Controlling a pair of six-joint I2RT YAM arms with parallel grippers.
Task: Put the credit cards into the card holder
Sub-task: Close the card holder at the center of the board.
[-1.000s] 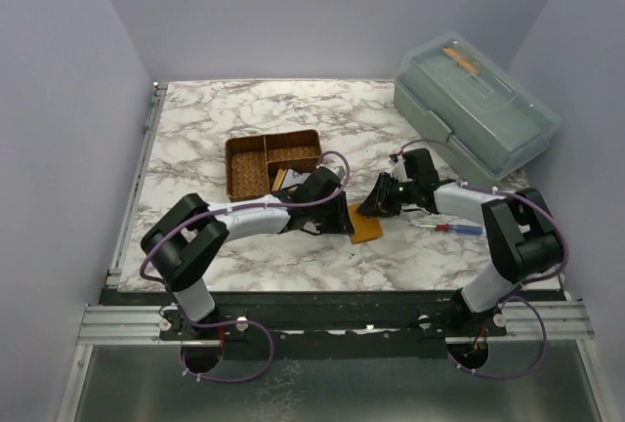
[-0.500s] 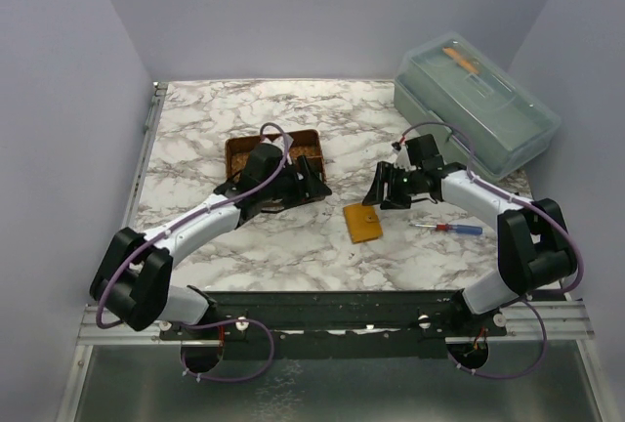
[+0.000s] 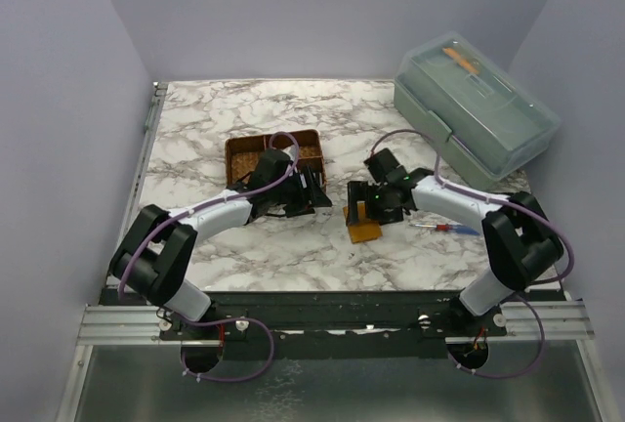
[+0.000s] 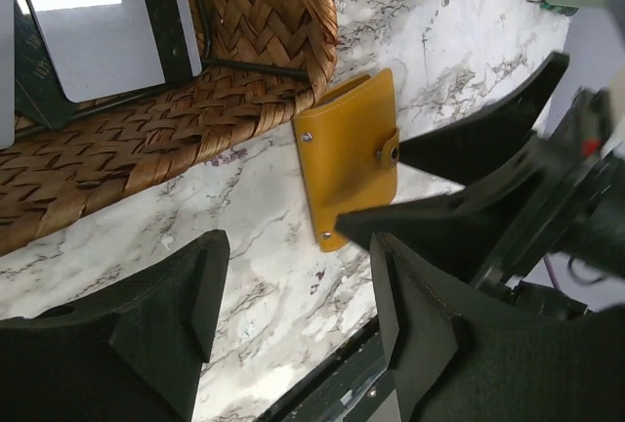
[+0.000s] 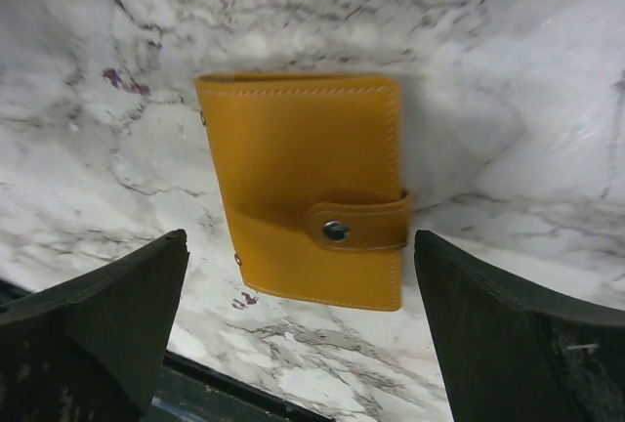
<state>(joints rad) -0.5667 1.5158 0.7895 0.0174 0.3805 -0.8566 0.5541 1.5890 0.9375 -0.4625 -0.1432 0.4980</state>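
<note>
- Worktop [image 3: 244, 114]: white slab with grey marble veining and a smooth, flat face.
- Toolbox [image 3: 479, 109]: a clear, grey-green plastic case with a rounded lid, at the far right corner. Something orange shows through the lid.
- Basket [image 3: 244, 160]: brown woven strips in a herringbone weave, rectangular and split into compartments. It sits mid-worktop, a little toward the left edge.
- My left gripper [image 4: 293, 256]: matte black fingers held apart with nothing between them. It hangs over bare marble just off the basket's near right corner, beside the card holder.
- My right gripper [image 5: 298, 246]: black fingers [image 5: 107, 315] spread wide, one on each side of the card holder. They do not touch it.
- Card holder [image 5: 303, 178]: orange-tan leather, squarish, with stitching along its edges. It is folded closed under a short strap with a round metal snap, and two small studs dot one edge. It lies flat on the marble between the basket and the right edge, nearer the near edge. I can read no brand on it.
- Credit cards [image 4: 93, 31]: thin, pale grey-white plastic with rounded corners. They lie in the basket's compartments beside a dark divider. Their print is too faint for me to read.
- Screwdriver [image 3: 447, 230]: red and blue handle, lying flat toward the right edge.
</note>
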